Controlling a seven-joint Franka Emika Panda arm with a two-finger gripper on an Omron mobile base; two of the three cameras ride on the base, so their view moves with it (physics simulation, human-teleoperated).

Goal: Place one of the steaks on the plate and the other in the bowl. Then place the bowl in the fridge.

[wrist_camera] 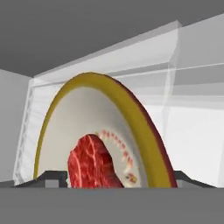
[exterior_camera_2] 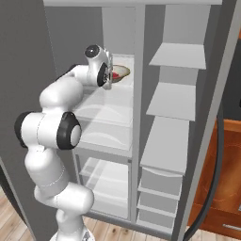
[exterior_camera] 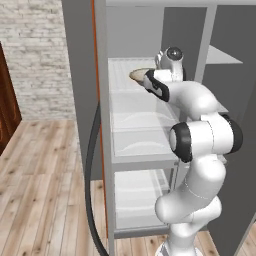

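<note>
Left base view: arm holds bowl (exterior_camera: 139,75) above fridge (exterior_camera: 125,150) shelf.

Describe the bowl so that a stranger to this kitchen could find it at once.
Start at the tall grey fridge, doors open, and look at its top translucent shelf in the left compartment. The bowl is just above it, held in the white arm's claw. It is round, tan-rimmed, and holds a red steak.

We are looking at a pale translucent upper shelf (exterior_camera: 125,67) inside the open grey fridge (exterior_camera_2: 61,28). A shallow tan bowl (exterior_camera_2: 121,71) is being held tilted in the gripper just above this shelf. Inside the bowl, a deep red steak (wrist_camera: 92,164) is lying. More translucent shelves are stacking below, and wooden floor (exterior_camera: 45,180) is stretching beneath the fridge.
</note>
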